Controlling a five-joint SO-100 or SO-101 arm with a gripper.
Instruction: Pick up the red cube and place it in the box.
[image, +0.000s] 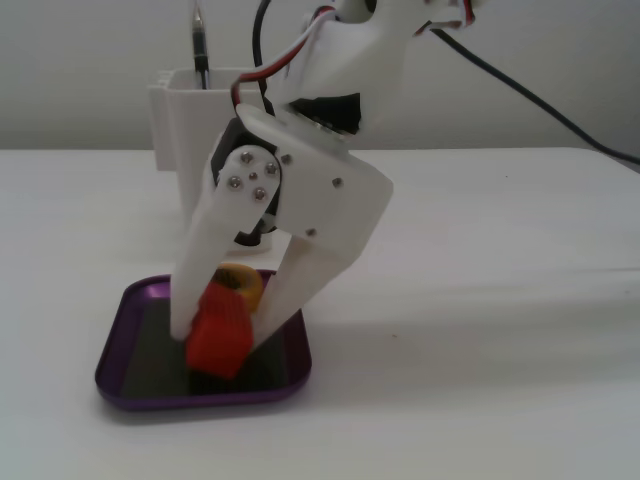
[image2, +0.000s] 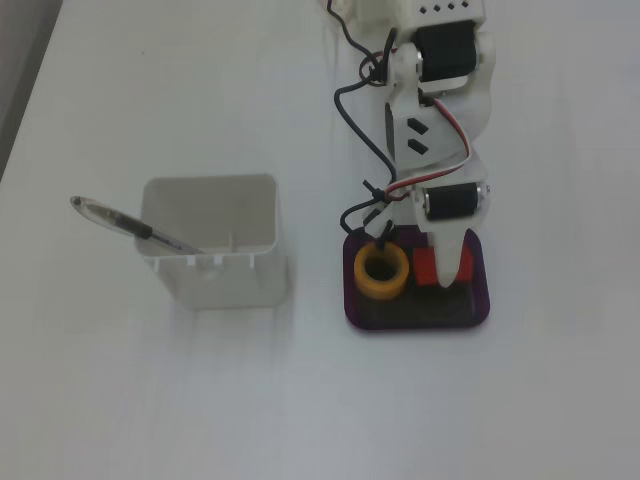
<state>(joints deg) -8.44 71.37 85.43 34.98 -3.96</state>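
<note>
The red cube (image: 218, 338) sits tilted between the two white fingers of my gripper (image: 220, 340), low over the dark floor of the box. The box is a shallow purple tray (image: 128, 305). The fingers press the cube from both sides, so the gripper is shut on it. I cannot tell whether the cube's lower corner touches the floor. In the fixed view from above, the gripper (image2: 448, 276) reaches down into the right half of the tray (image2: 420, 322). The cube (image2: 425, 268) shows partly under a finger there.
A yellow tape roll (image: 243, 283) lies in the tray's left half beside the cube, also seen from above (image2: 383, 272). A tall white container (image2: 215, 240) with a pen (image2: 130, 225) stands left of the tray, behind the arm in the side view (image: 185, 120).
</note>
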